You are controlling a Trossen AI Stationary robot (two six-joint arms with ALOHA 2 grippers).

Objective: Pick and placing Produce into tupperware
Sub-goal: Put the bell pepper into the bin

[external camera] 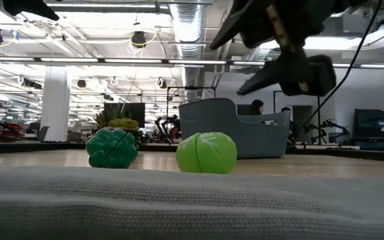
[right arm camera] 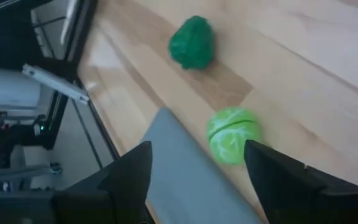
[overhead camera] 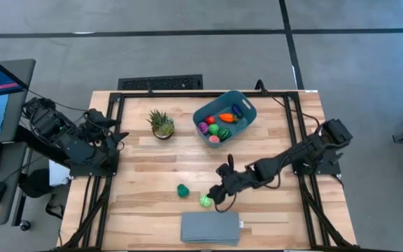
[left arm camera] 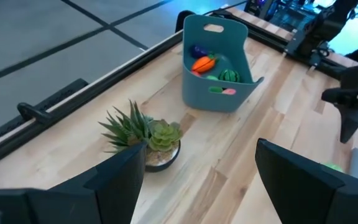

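From above, the right gripper (overhead camera: 214,196) is reaching over the front of the table (overhead camera: 152,161), its jaws standing spread and empty just beside the light green toy (overhead camera: 206,201); a dark green toy (overhead camera: 182,190) is lying near. The teal bin (overhead camera: 247,115) is sitting diagonally toward the back, holding several toys, among them a carrot (overhead camera: 227,117) lying across it. The left gripper (overhead camera: 115,136) is waiting at the left edge, fingers apart, holding nothing.

At table height, both green toys (external camera: 206,153) are resting on the wood, apart from each other.

The right wrist view is showing the light green toy (right arm camera: 232,134) between the parted fingers (right arm camera: 126,177), untouched, beside the grey slab (right arm camera: 191,174).
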